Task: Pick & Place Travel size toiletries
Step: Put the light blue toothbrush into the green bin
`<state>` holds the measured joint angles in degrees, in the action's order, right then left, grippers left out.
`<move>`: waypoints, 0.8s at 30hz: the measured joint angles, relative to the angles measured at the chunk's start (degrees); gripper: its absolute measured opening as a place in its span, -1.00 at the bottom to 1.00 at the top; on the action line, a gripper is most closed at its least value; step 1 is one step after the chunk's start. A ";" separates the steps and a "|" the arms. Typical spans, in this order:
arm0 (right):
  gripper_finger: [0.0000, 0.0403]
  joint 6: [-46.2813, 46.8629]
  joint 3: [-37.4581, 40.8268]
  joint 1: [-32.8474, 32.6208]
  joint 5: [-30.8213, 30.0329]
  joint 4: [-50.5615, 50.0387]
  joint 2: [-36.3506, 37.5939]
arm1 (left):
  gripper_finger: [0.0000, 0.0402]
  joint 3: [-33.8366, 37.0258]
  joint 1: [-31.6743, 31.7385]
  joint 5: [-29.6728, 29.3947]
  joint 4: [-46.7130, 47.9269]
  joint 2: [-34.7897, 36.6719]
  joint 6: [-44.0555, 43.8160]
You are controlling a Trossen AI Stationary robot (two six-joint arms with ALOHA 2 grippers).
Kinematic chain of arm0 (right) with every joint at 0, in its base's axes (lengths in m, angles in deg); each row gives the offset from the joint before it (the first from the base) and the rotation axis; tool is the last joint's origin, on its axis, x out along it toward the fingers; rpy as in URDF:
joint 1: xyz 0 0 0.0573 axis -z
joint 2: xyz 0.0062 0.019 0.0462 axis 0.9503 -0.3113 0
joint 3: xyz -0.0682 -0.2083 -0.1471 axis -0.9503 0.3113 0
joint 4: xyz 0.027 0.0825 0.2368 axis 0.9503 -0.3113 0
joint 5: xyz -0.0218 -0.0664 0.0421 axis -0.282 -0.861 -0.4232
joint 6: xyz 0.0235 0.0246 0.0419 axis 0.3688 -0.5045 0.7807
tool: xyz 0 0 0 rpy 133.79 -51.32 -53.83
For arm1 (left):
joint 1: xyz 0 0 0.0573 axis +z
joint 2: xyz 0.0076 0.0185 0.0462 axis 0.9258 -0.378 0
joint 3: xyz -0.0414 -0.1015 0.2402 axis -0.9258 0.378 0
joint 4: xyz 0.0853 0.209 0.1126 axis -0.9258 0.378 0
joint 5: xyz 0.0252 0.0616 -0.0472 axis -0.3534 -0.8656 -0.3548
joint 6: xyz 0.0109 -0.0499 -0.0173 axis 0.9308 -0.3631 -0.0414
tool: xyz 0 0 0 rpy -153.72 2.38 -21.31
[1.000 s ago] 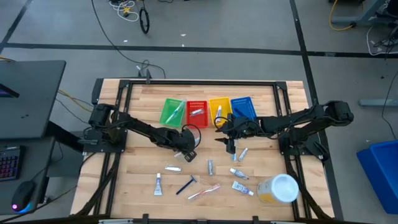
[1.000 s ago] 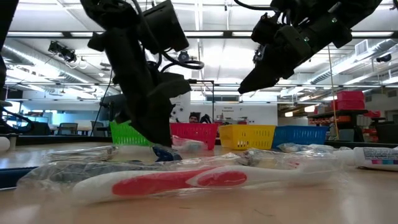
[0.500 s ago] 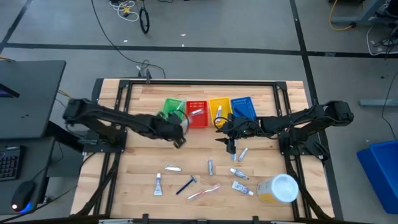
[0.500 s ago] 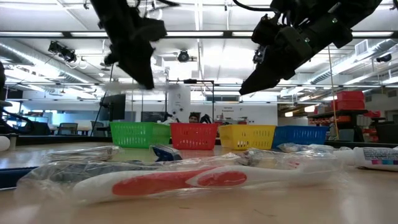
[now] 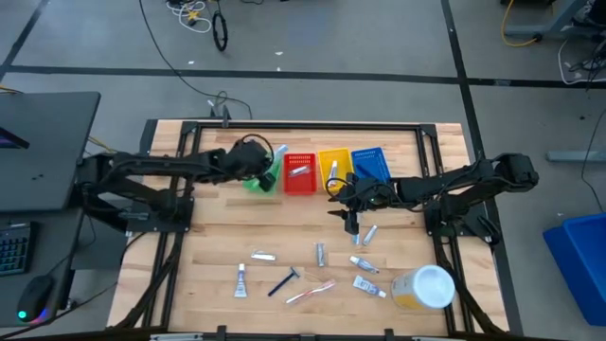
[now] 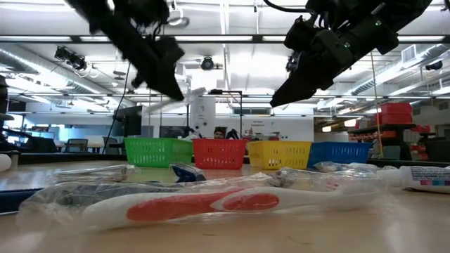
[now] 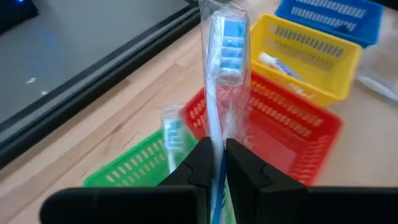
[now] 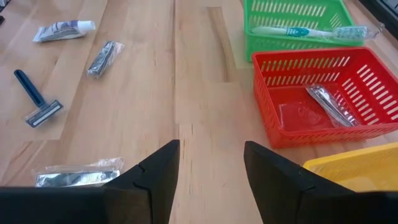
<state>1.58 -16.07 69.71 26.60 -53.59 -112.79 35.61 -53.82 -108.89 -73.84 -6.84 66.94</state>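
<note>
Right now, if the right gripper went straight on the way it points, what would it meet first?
Probably bare table. The open right gripper points across the wood between the red basket and the blue razor; depth is unclear.

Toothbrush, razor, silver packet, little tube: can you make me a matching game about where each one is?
Things:
1. toothbrush
2. razor
3. silver packet
4. little tube

Places:
A. in the yellow basket
B. on the bare table
C. in the left pincer
D. in the red basket

Pairs: 1-C, 2-B, 3-D, 4-A.
</note>
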 joint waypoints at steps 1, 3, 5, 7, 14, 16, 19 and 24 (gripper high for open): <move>-0.06 0.00 0.00 0.02 0.00 0.01 0.00 | -0.84 2.12 1.42 0.92 -3.55 0.00 0.31; -0.06 0.00 0.00 0.00 0.00 -0.16 0.00 | -0.82 5.63 3.57 2.06 -10.44 0.00 2.41; -0.06 0.00 0.00 0.00 0.00 -0.20 0.00 | -0.83 8.51 5.33 3.45 -14.90 0.09 4.74; -0.07 -0.01 0.00 0.02 0.00 -0.33 0.00 | -0.84 10.91 6.64 5.48 -16.76 0.07 4.97; -0.06 0.00 0.00 0.09 -0.02 -0.29 0.00 | -0.78 17.09 7.31 6.43 -23.37 0.07 4.97; -0.06 0.00 0.00 0.09 0.00 -0.30 0.00 | -0.75 17.54 7.29 6.65 -23.60 0.07 4.85; -0.04 0.00 0.00 -0.06 0.09 -0.31 0.00 | -0.74 17.55 7.31 6.25 -23.60 0.07 4.54; 0.00 3.12 0.00 -0.20 0.14 -0.31 0.00 | -0.73 17.55 7.31 6.13 -22.87 0.07 4.49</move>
<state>4.70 -16.07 69.52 26.74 -53.90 -112.79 53.17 -46.51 -102.76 -96.70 -6.77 71.44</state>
